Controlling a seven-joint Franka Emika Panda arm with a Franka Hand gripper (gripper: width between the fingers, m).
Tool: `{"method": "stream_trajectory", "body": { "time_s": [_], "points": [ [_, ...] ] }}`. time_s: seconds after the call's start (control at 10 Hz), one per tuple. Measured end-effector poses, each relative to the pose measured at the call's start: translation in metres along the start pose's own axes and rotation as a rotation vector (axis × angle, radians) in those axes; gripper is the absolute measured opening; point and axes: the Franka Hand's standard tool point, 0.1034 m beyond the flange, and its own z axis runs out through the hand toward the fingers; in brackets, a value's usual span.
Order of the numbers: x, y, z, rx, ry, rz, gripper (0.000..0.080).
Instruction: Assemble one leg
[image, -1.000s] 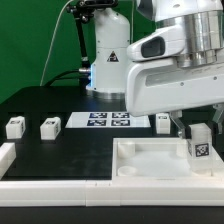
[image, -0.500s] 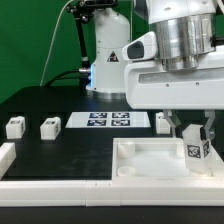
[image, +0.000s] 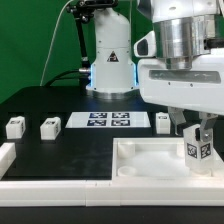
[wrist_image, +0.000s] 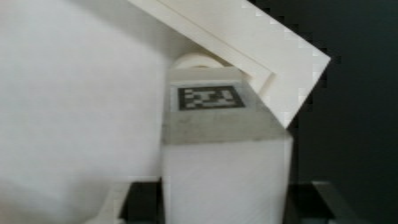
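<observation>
My gripper (image: 197, 135) is shut on a leg (image: 197, 150), a small white block with a black-and-white tag on its face. It holds the leg upright over the corner of the large white square piece (image: 150, 160) at the exterior view's right. In the wrist view the held leg (wrist_image: 217, 130) fills the middle, its far end at the piece's corner rim (wrist_image: 267, 60); I cannot tell whether it touches. Three more legs lie on the black table: two at the exterior view's left (image: 14, 127) (image: 49, 127) and one behind the square piece (image: 163, 121).
The marker board (image: 108, 121) lies flat on the table behind the square piece. A white rim (image: 6, 157) runs along the table's front and left edge. The arm's white base (image: 110, 60) stands at the back.
The gripper with the leg has turned at the wrist and shifted slightly, and the leg still sits at the square piece's corner.
</observation>
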Motion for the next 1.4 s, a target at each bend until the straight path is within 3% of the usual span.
{"method": "stream_trajectory", "body": {
  "time_s": [0.1,0.2,0.3,0.4,0.7,1.1,1.3,1.4],
  "points": [
    [0.000,0.000,0.001,0.001,-0.001,-0.046,0.0351],
    [-0.001,-0.001,0.001,0.002,-0.002,-0.052,0.0351],
    [-0.005,-0.002,0.000,0.003,-0.003,-0.165,0.0555],
    [-0.006,-0.003,-0.001,-0.003,-0.001,-0.306,0.0620],
    [-0.011,-0.003,0.003,0.000,0.004,-0.622,0.0649],
    [-0.024,-0.007,0.005,-0.025,0.018,-0.994,0.0649],
    [-0.018,-0.007,0.005,-0.042,0.047,-1.222,0.0649],
    [-0.017,-0.006,0.006,-0.038,0.057,-1.240,0.0649]
  ]
}}
